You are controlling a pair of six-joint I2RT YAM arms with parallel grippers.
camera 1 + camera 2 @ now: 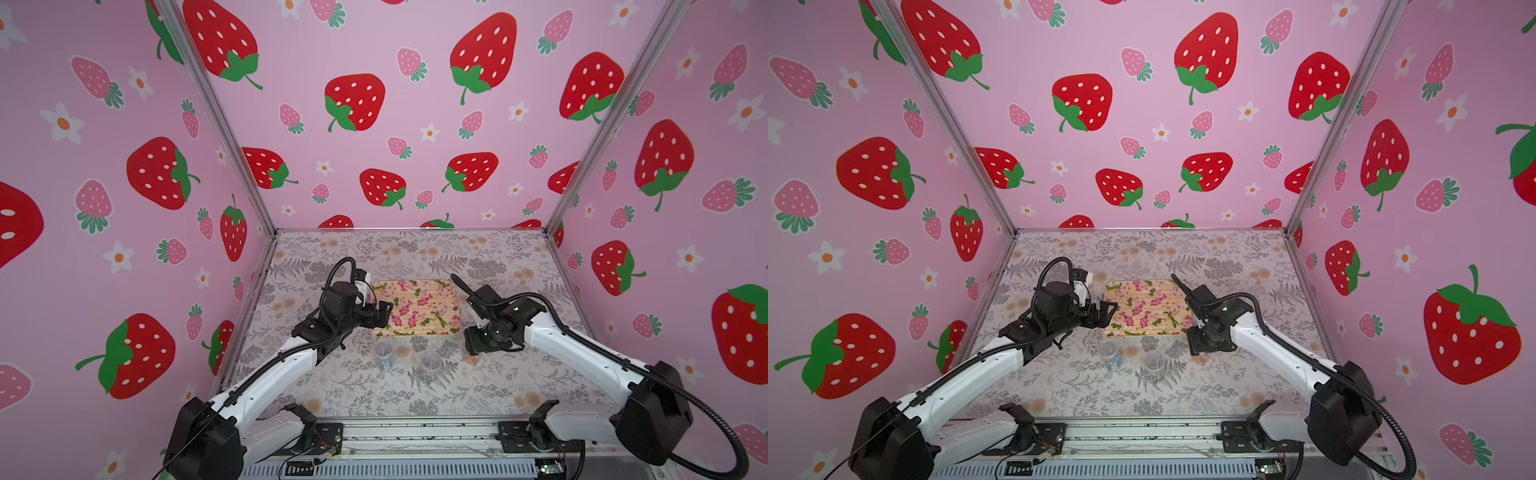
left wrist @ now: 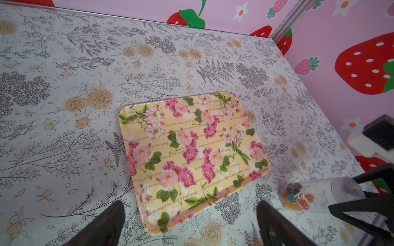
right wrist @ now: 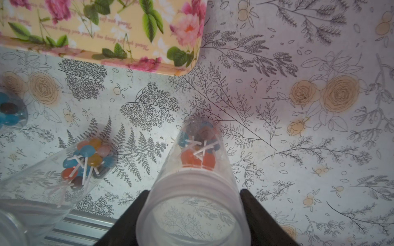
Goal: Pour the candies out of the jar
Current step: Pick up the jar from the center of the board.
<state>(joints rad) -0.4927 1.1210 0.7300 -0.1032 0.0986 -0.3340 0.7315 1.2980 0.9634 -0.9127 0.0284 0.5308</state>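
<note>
On the flowered worktop (image 1: pixel 340 386), in both top views, one floral tray (image 1: pixel 419 309) (image 1: pixel 1148 307) lies at the middle. Two clear jars stand apart just in front of it: a second jar (image 1: pixel 431 363) (image 1: pixel 1153 360) nearer the right arm and a third jar (image 1: pixel 383 351) (image 1: pixel 1108 351) nearer the left. The right tool (image 1: pixel 471 347) (image 1: pixel 1196 347) points down by the tray's near right corner and hides what is under it, while the left tool (image 1: pixel 377 318) (image 1: pixel 1105 313) hovers at the tray's left edge. In the left wrist view the left tool (image 2: pixel 189 204) is released, its two dark fingers (image 2: pixel 106 223) spread wide with the whole tray (image 2: pixel 191 149) and the worktop below. Off to one side, the jar (image 2: pixel 319 196) sits between the right tool's (image 2: pixel 341 191) fingers, with candies (image 2: pixel 296 197) heaped at its bottom. The right wrist view shows three jars. The right tool (image 3: pixel 194 191) is set around the jar (image 3: pixel 187 181), one finger at each side of its wall just below the open threaded mouth. This jar stands on the worktop near the tray's (image 3: pixel 102 32) corner without touching it. Its candies (image 3: pixel 197 153), with orange, blue and dark heads on white sticks, lie at the bottom, straight below the tool. The second jar (image 3: pixel 42 187) beside it holds its own heap, and the third jar (image 3: pixel 12 110), only partly in view, shows blue and dark heads.
</note>
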